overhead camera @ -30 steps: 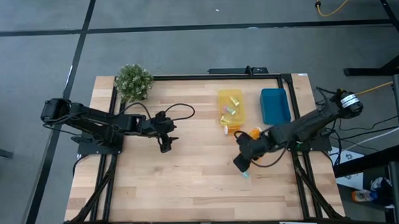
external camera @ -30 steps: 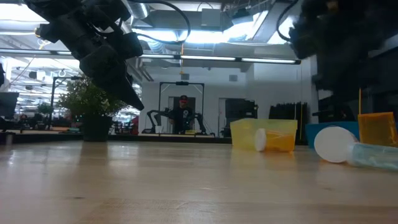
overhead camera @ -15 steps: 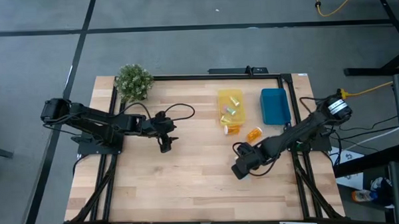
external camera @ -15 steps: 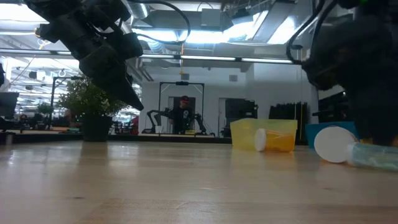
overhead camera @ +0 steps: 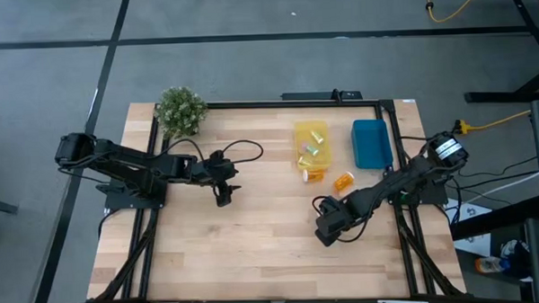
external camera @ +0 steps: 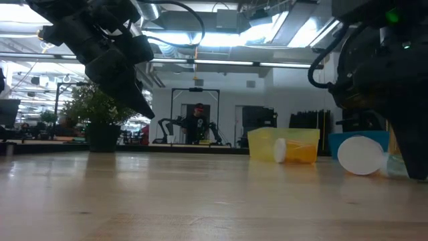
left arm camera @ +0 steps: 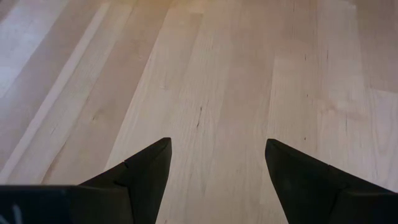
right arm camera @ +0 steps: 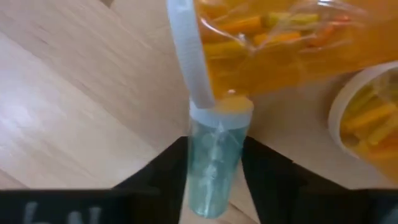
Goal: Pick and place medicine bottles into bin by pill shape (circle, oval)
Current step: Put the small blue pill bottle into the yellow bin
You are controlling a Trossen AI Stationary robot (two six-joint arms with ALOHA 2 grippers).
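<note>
A teal medicine bottle (right arm camera: 214,180) with a white cap (right arm camera: 221,111) lies on its side on the wooden table (overhead camera: 255,251). My right gripper (right arm camera: 214,146) stands over it, shut on its body; in the high view the gripper (overhead camera: 326,232) hides it. An orange bottle (overhead camera: 343,180) lies just beyond, and another (overhead camera: 312,174) lies by the yellow bin (overhead camera: 310,141). The blue bin (overhead camera: 371,143) stands beside that. My left gripper (left arm camera: 217,162) hangs open over bare wood left of centre (overhead camera: 222,196). My right gripper pinches the teal bottle's clear body (right arm camera: 194,168) between its two fingers, one on each long side, below the cap. The fingers come from above, pointing steeply down, and lie across the bottle. The bottle lies on its side on the table, cap end toward the orange bottle.
A potted plant (overhead camera: 180,110) stands at the far left corner. The yellow bin holds several bottles. In the low view an orange bottle's white cap (external camera: 361,155) shows in front of the blue bin (external camera: 348,140). Bare wood lies along the near edge.
My right gripper has come down and toward the table's near edge, tipping more steeply downward, and now stands over the teal bottle, covering it in the high view. The bottle has stayed lying on the table.
</note>
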